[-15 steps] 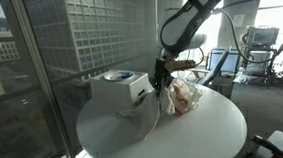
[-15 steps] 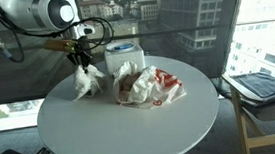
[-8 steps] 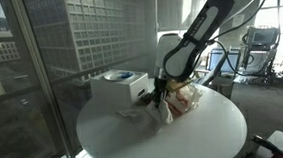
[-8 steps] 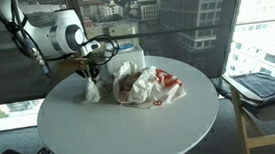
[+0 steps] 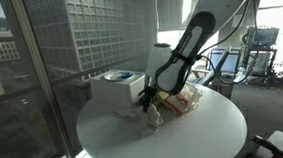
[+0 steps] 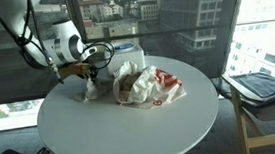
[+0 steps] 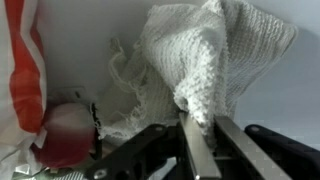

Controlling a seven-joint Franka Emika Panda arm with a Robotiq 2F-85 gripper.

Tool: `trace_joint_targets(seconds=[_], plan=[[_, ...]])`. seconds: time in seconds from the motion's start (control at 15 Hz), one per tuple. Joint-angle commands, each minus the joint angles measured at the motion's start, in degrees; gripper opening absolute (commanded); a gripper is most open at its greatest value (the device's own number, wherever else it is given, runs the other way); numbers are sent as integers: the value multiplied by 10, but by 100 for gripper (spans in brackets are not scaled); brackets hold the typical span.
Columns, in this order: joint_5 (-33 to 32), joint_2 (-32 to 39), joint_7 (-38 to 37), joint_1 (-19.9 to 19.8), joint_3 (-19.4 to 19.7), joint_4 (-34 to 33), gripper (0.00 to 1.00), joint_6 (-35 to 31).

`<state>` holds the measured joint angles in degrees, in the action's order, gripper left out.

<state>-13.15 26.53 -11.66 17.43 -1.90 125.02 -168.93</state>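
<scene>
One white cloth (image 7: 215, 60), clamped in the pincer (image 7: 197, 128), bunches just beyond its tips.

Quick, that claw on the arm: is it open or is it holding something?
Gripper: closed, pinching a fold of the white cloth between its fingers.

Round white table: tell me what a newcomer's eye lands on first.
The robot arm bends low over the round white table, its jaws pinching a white knitted cloth. Right beside it lies a crumpled red-and-white plastic bag, with a white box behind.
</scene>
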Motion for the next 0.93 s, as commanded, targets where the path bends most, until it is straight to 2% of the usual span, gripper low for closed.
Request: trace_joint_targets(seconds=[0.0, 0.2, 0.4, 0.47, 0.67, 0.87], plan=[[27, 45, -2, 14, 5, -49, 49, 5], [43, 52, -13, 28, 10, -66, 74, 29], [23, 51, -30, 63, 40, -73, 96, 58], [12, 54, -36, 76, 53, -75, 99, 66], [8, 72, -33, 76, 50, -84, 100, 99], [14, 97, -7, 57, 29, -86, 100, 64]])
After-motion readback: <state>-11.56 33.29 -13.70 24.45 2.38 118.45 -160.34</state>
